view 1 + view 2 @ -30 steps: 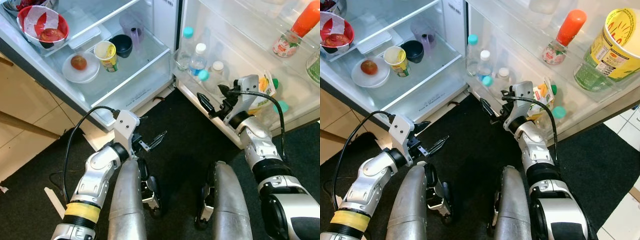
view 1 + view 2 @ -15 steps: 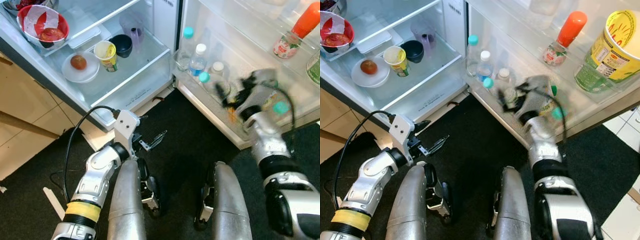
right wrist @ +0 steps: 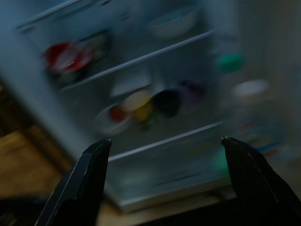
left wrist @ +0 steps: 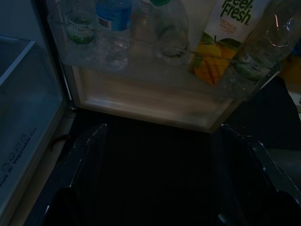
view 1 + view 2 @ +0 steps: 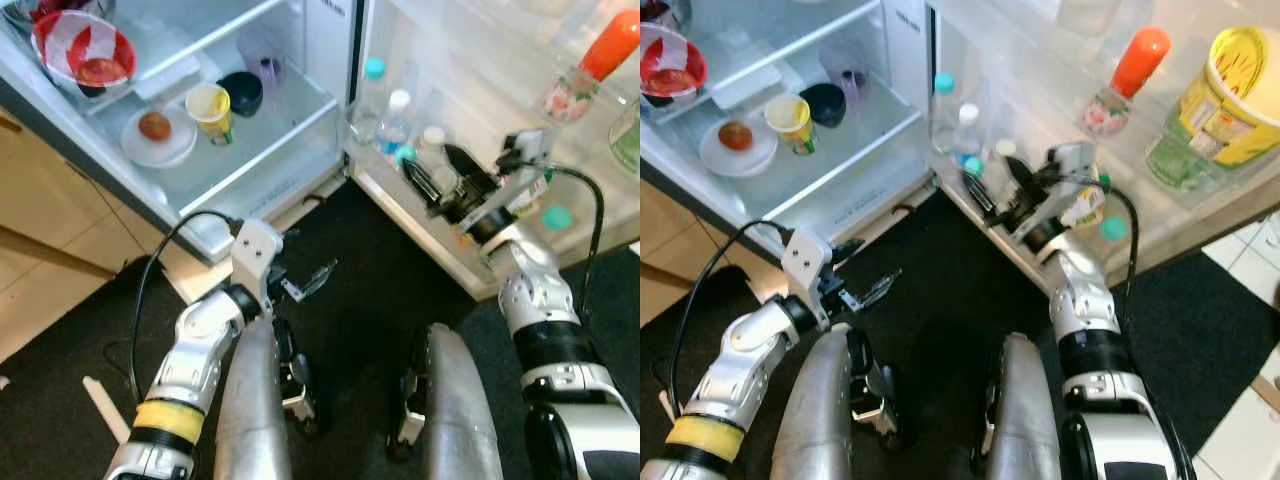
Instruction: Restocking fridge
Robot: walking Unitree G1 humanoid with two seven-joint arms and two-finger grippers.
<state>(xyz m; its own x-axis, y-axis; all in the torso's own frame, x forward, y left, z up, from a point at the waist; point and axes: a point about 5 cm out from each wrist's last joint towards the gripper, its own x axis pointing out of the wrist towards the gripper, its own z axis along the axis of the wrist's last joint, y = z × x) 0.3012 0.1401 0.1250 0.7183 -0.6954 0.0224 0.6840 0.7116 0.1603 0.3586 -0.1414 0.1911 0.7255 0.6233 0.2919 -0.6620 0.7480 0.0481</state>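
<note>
Black right gripper (image 5: 432, 172) jaws now released the juice carton (image 5: 528, 190).

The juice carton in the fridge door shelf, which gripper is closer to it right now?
Right. The right gripper is up at the door shelf, just beside the juice carton, fingers open. The left gripper hangs low over the dark mat, well short of the door.

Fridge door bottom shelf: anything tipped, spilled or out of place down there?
No spill shows. The juice carton leans among the upright water bottles; whether it rests on one is unclear. The right gripper hovers open by them.
</note>
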